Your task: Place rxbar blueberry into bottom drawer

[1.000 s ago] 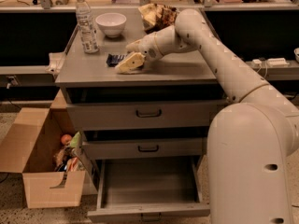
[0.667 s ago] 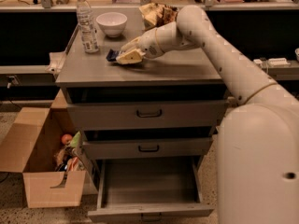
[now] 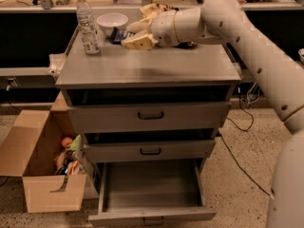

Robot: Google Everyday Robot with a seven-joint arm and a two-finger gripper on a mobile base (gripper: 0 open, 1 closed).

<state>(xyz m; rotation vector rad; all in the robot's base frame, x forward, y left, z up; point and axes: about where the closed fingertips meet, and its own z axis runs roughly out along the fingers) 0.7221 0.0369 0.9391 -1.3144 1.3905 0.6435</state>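
The rxbar blueberry (image 3: 118, 34), a small dark navy bar, sticks out to the left from between the fingers of my gripper (image 3: 134, 35). The gripper is shut on it and holds it above the back of the grey cabinet top (image 3: 142, 68), right next to the white bowl. The arm reaches in from the lower right. The bottom drawer (image 3: 152, 186) is pulled out wide at the foot of the cabinet, and its inside shows nothing in it.
A water bottle (image 3: 86, 23) and a white bowl (image 3: 112, 22) stand at the back left of the top. A chip bag (image 3: 153, 8) lies behind the gripper. The two upper drawers (image 3: 149, 115) are nearly shut. An open cardboard box (image 3: 42, 172) with items stands on the floor at left.
The gripper has closed on the bar and lifted it off the cabinet top, moving up and back toward the bowl.
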